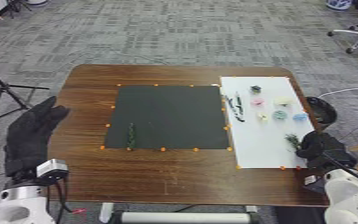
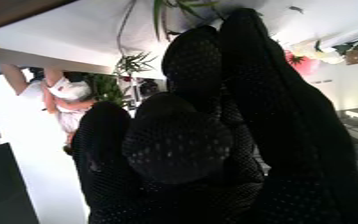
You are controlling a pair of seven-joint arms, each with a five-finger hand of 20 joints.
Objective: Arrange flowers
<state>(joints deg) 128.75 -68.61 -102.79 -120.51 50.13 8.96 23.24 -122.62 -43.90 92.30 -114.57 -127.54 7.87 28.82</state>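
A green stem point(image 1: 131, 136) lay on the black mat point(image 1: 171, 115), near that mat's left and near edges. To the mat's right, on a white sheet point(image 1: 260, 152), were small flower heads: one pink point(image 1: 257, 101), one cream point(image 1: 283, 101), one teal point(image 1: 279, 115), one blue point(image 1: 300, 117) and one pale yellow point(image 1: 264, 118). A leafy sprig point(image 1: 293, 141) lay right of the mat too, just beside the right hand point(image 1: 322, 146). That hand covered part of the sheet's right edge; it was nearly closed. Left of the mat, well apart from it, the left hand point(image 1: 35, 131) was mostly closed, its fingers bent.

Slim tools point(image 1: 238, 107) lay between the mat and the flower heads, too small to identify. Orange markers point(image 1: 163, 149) dotted the mat's edges. All this was on a brown worktop point(image 1: 158, 180). Right of the mat, past the worktop's edge, was a black bin point(image 1: 322, 111); left of the mat, on the floor, stood a black tripod point(image 1: 7, 86).

In the right wrist view, the right hand's glove hid parts of some narrow leaves point(image 2: 189, 7); whether it touched them was unclear.
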